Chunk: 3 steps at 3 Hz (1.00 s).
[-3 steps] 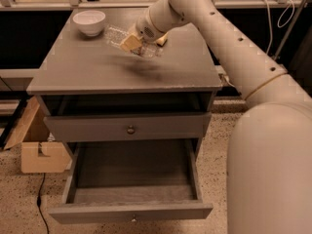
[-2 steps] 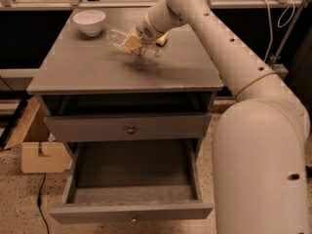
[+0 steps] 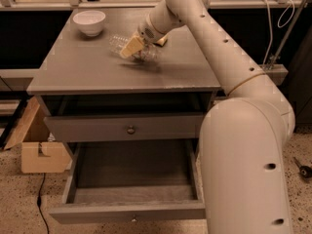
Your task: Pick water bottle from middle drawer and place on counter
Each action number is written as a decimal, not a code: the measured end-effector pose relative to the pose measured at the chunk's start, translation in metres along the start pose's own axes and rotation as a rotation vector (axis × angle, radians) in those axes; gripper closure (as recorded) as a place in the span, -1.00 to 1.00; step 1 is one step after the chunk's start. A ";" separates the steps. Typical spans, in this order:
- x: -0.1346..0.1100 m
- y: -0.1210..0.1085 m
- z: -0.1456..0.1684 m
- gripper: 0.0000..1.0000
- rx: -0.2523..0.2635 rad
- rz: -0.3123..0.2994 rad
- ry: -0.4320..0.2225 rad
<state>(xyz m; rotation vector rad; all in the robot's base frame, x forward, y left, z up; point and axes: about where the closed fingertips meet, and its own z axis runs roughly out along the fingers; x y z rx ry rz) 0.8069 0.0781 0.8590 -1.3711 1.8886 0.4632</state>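
Observation:
The water bottle [image 3: 118, 42] is clear crinkly plastic and lies tilted between my gripper's fingers, just above or touching the counter [image 3: 87, 67], with a shadow under it. My gripper [image 3: 132, 48] is over the counter's middle back and is shut on the bottle, its pale yellow finger [image 3: 130, 46] across the bottle's body. The middle drawer [image 3: 131, 211] is pulled wide open below, and its inside shows nothing in it. The arm reaches in from the right.
A white bowl [image 3: 89, 21] stands at the counter's back left. A small yellowish thing [image 3: 162, 42] lies behind the wrist. The drawer above [image 3: 129, 129] is closed. A cardboard box [image 3: 36, 152] sits on the floor at left, with a black cable beside it.
The gripper with the bottle has come down slightly toward the counter. My arm's body fills more of the right side of the view.

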 end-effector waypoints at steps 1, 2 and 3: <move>-0.004 -0.002 -0.006 -1.00 0.006 -0.014 -0.007; -0.016 -0.001 -0.031 -1.00 0.055 -0.054 -0.049; -0.036 0.012 -0.081 -1.00 0.150 -0.136 -0.109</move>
